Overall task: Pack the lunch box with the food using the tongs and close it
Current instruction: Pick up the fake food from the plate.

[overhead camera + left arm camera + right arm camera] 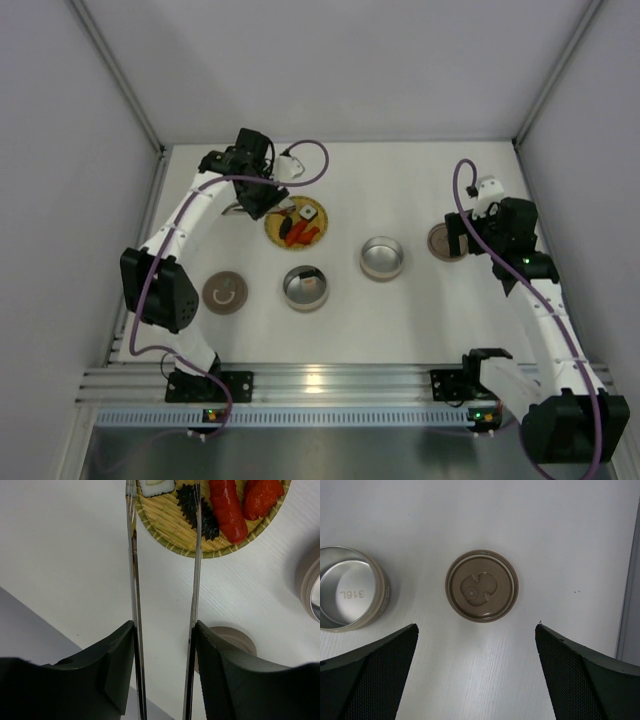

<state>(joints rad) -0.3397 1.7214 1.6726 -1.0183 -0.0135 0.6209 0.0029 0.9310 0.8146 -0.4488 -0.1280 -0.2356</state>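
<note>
Pointing tips-first at the food (227,510), tongs (195,580) gripped lengthwise by the left hand (164,627); right hand (476,627) wide.

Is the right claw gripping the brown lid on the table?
No, the right claw stands wide open above the table, and the brown lid lies flat there, untouched by it.

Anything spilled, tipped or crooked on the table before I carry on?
Nothing stands out. The food sits on the plate and in one tin, both tins stand upright, both lids lie flat, and the tongs look straight. No spills visible.
</note>
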